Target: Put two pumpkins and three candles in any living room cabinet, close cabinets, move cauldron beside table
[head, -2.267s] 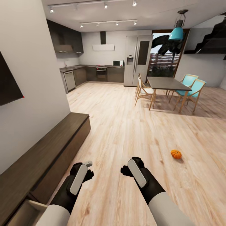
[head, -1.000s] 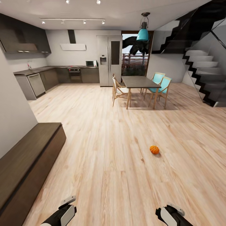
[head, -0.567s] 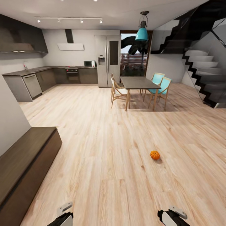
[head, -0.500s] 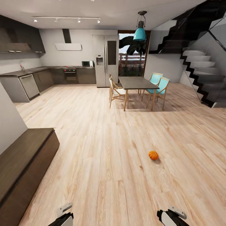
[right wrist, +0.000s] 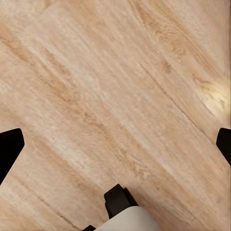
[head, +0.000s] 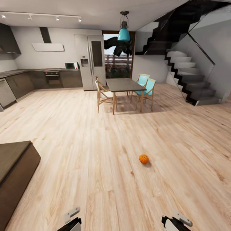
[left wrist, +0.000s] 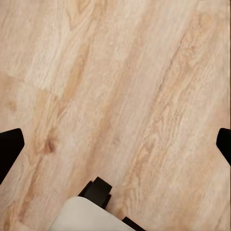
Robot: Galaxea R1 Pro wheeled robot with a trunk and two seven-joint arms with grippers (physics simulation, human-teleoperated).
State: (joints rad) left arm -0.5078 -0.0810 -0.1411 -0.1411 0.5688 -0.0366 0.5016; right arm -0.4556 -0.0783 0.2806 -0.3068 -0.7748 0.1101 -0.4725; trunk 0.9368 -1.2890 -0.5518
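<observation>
One small orange pumpkin (head: 143, 158) lies on the light wood floor, well ahead of me and slightly right of centre. The end of the long dark-brown cabinet (head: 14, 165) stands at the left edge, its front shut. My left gripper (head: 73, 218) and right gripper (head: 175, 221) peek in at the bottom edge, far short of the pumpkin. In the left wrist view the left gripper (left wrist: 115, 144) is open over bare floor. The right gripper (right wrist: 115, 144) is open over bare floor too. The candles and the cauldron are out of view.
A dark dining table (head: 123, 84) with wooden and turquoise chairs (head: 145, 89) stands far ahead. A staircase (head: 189, 77) rises at the right, and the kitchen units (head: 48, 78) and fridge (head: 91, 62) line the back wall. Open floor lies between me and the pumpkin.
The view has swung right, so the cabinet slid toward the left edge and the stairs came in. Both arms dropped from mid-picture to the bottom edge. The pumpkin stays put.
</observation>
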